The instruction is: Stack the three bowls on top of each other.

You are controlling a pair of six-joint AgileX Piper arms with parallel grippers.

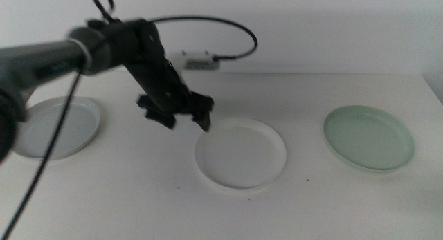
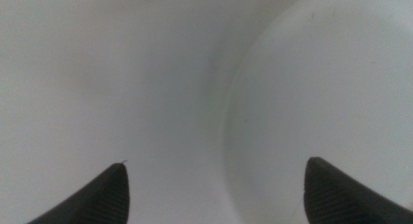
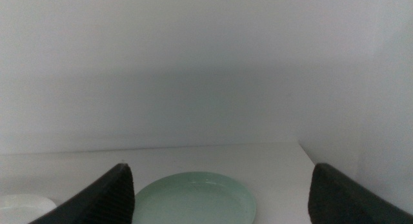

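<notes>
Left gripper (image 1: 185, 115), fingers spread wide and empty, hung over the white bowl (image 1: 240, 153)'s 10 o'clock rim at tabletop (image 1: 138, 191) centre; grey bowl (image 1: 55, 127) at 9 o'clock, mint bowl (image 1: 368, 137) at 3 o'clock. Grasp step looked in hand: next called for moving left to the grey bowl. Right gripper (image 3: 222, 204) waited wide, off the middle view.

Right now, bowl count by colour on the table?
White bowl: 1
Grey bowl: 1
Mint green bowl: 1
Total: 3, none stacked. Left gripper is at the white bowl's rim, jaws open.
</notes>
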